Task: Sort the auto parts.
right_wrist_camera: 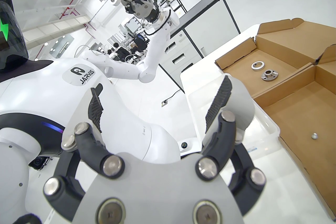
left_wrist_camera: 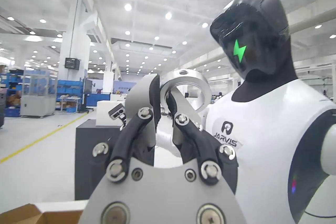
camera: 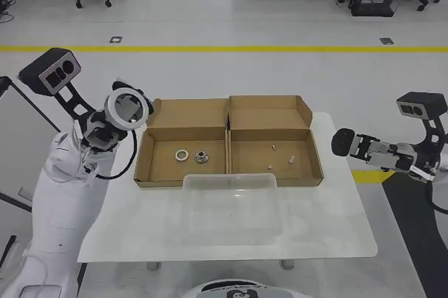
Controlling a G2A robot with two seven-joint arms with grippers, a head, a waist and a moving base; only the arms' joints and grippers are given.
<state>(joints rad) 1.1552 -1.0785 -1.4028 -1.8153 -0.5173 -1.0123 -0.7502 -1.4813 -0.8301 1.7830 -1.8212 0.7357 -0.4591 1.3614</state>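
Metal ring: we have it pinched in left gripper, held high beside the left cardboard box; right gripper spread wide past table's right edge.

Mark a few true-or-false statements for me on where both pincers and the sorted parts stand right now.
1. The left pincer grips a large metal ring. True.
2. The right pincer holds a bolt. False: it is open and holds nothing.
3. The left cardboard box holds a small ring and a flange. True.
4. The right cardboard box has no parts in it. False: small fasteners lie on its floor.
5. The large metal ring lies in the clear bin. False: the left pincer holds it raised beside the left cardboard box.
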